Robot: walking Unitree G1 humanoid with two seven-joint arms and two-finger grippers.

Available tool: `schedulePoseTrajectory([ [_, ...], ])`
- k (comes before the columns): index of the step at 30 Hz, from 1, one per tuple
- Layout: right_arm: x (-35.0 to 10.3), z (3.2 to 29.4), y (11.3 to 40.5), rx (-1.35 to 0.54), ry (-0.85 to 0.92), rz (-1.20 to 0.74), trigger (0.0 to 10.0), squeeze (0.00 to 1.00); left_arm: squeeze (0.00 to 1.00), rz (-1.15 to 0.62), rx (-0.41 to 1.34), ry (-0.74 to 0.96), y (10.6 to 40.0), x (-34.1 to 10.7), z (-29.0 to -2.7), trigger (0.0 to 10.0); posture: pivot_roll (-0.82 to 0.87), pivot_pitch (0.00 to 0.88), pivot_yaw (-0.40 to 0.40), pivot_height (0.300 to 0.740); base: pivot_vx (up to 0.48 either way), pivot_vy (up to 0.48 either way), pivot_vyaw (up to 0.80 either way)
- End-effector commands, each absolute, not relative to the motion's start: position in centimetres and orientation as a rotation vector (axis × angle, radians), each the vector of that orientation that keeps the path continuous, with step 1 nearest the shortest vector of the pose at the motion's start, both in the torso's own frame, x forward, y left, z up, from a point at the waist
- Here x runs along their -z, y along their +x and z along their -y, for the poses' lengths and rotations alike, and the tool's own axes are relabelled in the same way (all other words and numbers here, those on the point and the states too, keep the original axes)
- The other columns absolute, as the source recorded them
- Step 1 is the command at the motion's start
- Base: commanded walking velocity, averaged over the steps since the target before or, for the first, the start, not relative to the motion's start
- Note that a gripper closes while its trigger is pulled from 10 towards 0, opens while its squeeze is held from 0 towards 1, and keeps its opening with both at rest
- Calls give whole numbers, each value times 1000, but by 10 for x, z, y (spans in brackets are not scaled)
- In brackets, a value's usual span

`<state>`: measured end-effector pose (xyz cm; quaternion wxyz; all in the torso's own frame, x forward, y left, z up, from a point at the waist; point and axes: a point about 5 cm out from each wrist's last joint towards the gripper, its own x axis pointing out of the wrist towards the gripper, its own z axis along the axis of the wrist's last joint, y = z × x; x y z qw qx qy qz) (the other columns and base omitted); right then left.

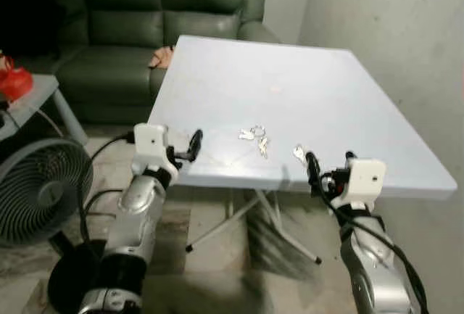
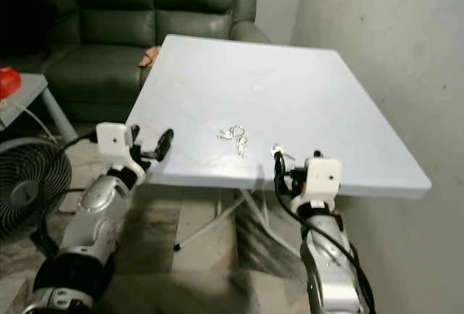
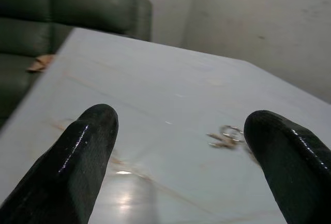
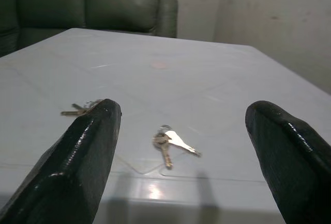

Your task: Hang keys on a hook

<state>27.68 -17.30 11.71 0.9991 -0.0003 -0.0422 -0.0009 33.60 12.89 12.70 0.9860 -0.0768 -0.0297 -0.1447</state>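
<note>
Table: white folding top, set against a grey wall on the robot's right, with a dark green sofa past its far edge.

Keys, larger bunch: several silver keys on a ring, lying flat near the middle of the table's near edge.

Keys, small set: two keys on a ring, flat on the table close to the near edge, near the middle of that edge, just ahead of the right claw.

Left claw: fingers apart, empty, poised at the near edge toward the near left corner, the larger bunch ahead of it.

Right claw: fingers wide apart, empty, at the near edge, the small set between its finger lines in the right wrist view.

Handling, judged: light, rigid metal, thin and flat against a smooth top, so likely to slide or pivot under a pinch. The ring looks the best hold, since it also leaves an opening for a hook.

Other: floor fan at the robot's left; a red object on a low side table.
</note>
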Motion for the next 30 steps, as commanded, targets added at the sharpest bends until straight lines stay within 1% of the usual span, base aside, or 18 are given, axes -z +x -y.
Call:
schedulePoseTrajectory([
  [1, -120, 179, 277, 19, -10, 90, 10000, 0, 0, 59, 289, -130, 339, -131, -127, 10000, -48, 0, -58, 740, 0, 0, 0],
  [18, -118, 176, 275, 7, -11, 85, 10000, 0, 0, 34, 284, -118, 339, -127, -125, 10000, -47, 0, -57, 740, 0, 0, 0],
  [27, -117, 176, 274, 5, -7, 80, 10000, 0, 0, 30, 268, -107, 338, -125, -128, 10000, -39, 0, -59, 740, 0, 444, 0],
  [30, -117, 175, 274, 3, -5, 80, 10000, 0, 0, 41, 271, -107, 337, -126, -128, 10000, -39, 0, -59, 740, 0, 0, 0],
])
